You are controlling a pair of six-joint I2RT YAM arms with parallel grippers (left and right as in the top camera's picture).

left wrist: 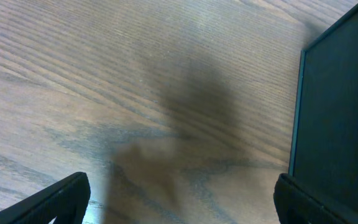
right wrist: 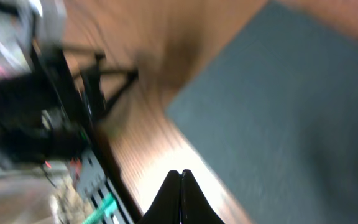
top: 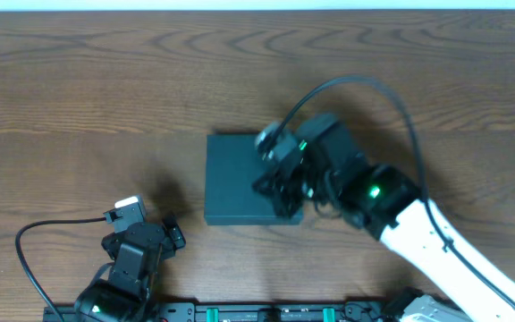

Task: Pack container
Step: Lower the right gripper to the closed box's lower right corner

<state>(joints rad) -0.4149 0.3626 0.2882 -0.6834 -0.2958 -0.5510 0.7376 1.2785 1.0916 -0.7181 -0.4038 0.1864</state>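
Observation:
The container is a dark teal-black square box lying flat mid-table with its lid down. My right gripper hovers over the box's right front corner. In the right wrist view its black fingers press together with nothing between them, beside the container's top near its front edge. My left gripper rests at the lower left, apart from the box. Its jaws stand wide open over bare wood in the left wrist view, with the container's side at the right.
The wooden table stretches around the box. A black cable loops beside the left arm. The arms' mounting rail runs along the front edge.

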